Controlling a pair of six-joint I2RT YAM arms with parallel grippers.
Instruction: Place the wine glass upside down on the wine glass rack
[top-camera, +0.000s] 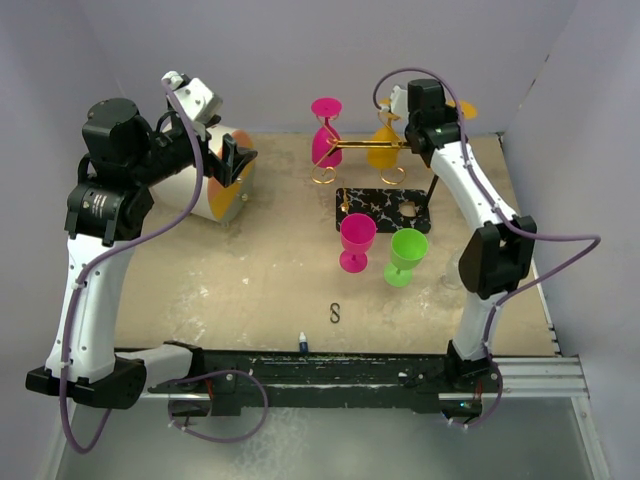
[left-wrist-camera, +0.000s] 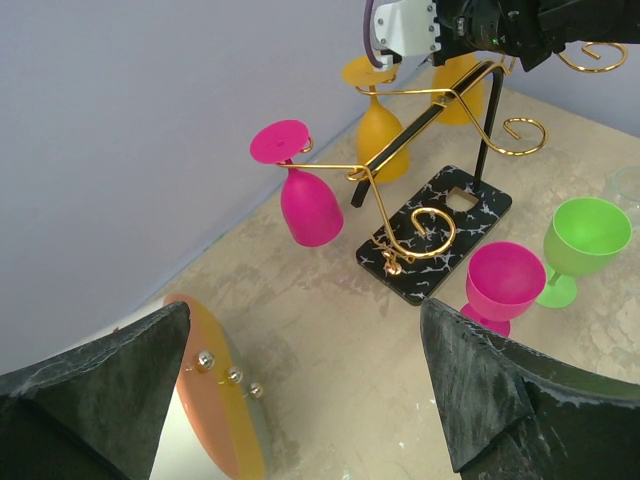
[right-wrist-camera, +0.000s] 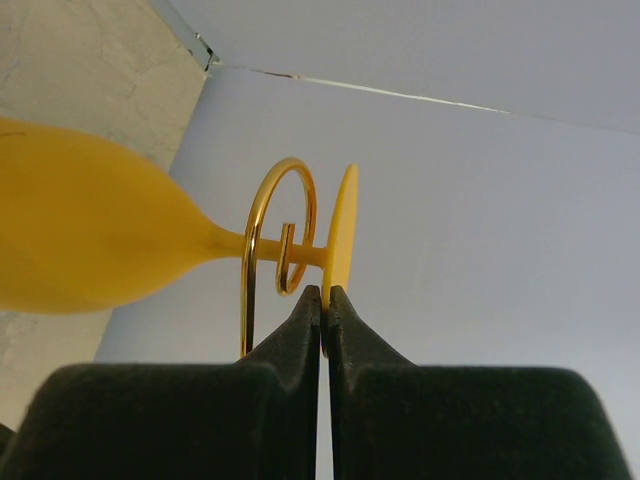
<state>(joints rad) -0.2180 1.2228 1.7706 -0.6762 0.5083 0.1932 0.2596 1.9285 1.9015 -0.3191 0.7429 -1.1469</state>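
The right hand (right-wrist-camera: 323, 300) is pinched shut on the rim of the flat round foot of a yellow plastic wine glass (right-wrist-camera: 80, 235), the foot's edge caught between the two black fingertips. That glass hangs upside down: its stem passes through a gold spiral hook (right-wrist-camera: 258, 230) of the wine glass rack (top-camera: 375, 205), a thin gold wire frame on a black rectangular base veined in white, with the bowl below the hook and the foot above it. On the same rack a magenta plastic wine glass (left-wrist-camera: 310, 205) hangs bowl-down from another curled arm, and a second yellow glass (left-wrist-camera: 462, 108) shows behind the frame, partly hidden by the arm. Just in front of the base two more glasses stand upright on the beige surface (top-camera: 250, 280): a magenta one (top-camera: 357, 240) and, beside it, a bright green one (top-camera: 407, 252). Well apart to the left, the left hand (left-wrist-camera: 305, 310) hangs with its fingers spread wide and nothing between them, above a round orange and silver object (left-wrist-camera: 215, 400). A small black S-shaped hook (top-camera: 335, 313) lies nearer the arm bases.
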